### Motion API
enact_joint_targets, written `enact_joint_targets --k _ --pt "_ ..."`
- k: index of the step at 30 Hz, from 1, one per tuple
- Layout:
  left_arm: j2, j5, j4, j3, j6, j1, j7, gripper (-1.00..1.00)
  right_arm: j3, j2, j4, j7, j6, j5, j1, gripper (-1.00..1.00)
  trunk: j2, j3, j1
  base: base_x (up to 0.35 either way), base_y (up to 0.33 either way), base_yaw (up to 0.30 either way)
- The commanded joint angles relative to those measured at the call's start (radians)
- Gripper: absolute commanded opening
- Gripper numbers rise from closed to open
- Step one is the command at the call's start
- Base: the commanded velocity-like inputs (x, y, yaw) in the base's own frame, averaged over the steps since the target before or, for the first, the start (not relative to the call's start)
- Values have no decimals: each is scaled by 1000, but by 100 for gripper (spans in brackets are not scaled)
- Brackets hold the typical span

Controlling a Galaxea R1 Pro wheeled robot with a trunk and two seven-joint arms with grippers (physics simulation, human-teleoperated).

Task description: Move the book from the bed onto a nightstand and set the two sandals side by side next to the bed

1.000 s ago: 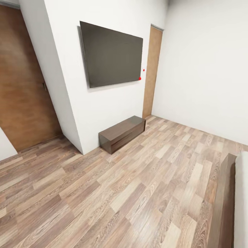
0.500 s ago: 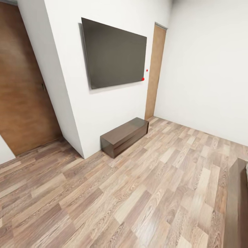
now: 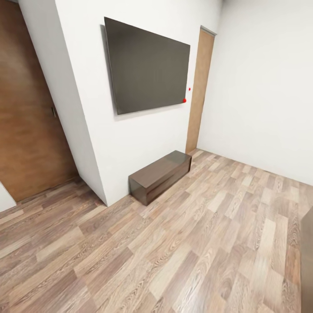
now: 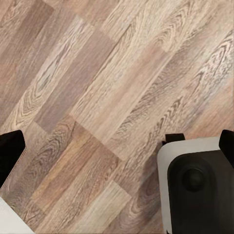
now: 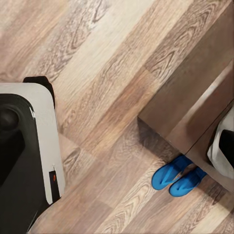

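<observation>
Shift: your head camera has swung since a second ago, so the bed frame (image 3: 308,256) has slid almost off the right edge, leaving a dark sliver.
Writing: none you can read; the television (image 3: 148,65) on the white wall is blank, with two red dots just beside its lower corner.
Jaws: open on both arms; the wrist views give you floor and the robot's white and black base (image 4: 197,185), with black fingertips wide apart at the side edges.
Sandals: the blue pair (image 5: 178,176) lies side by side, touching, on the plank floor (image 3: 174,243) against the dark wooden bed frame, in the right wrist view.
Cabinet: the long low dark cabinet (image 3: 160,176) stands against the wall beneath the television.
Doors: a brown door (image 3: 26,113) at your left, a lighter one (image 3: 199,87) in the far corner.
</observation>
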Motion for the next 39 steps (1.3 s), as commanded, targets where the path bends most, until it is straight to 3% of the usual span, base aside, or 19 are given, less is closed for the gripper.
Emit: enact_joint_targets --k 1,23,39 --pt "0 7 0 -9 -3 -1 4 100 -9 -1 3 2 -6 9 -2 100 -2 -2 1 294 125 0" --pt "1 6 1 -9 -3 -1 4 100 -9 1 3 2 -6 10 -2 100 -2 -2 1 239 73 0" --pt "1 6 1 -9 -3 -1 4 100 -9 -1 3 2 -6 9 -1 100 -2 -2 1 59 5 -101"
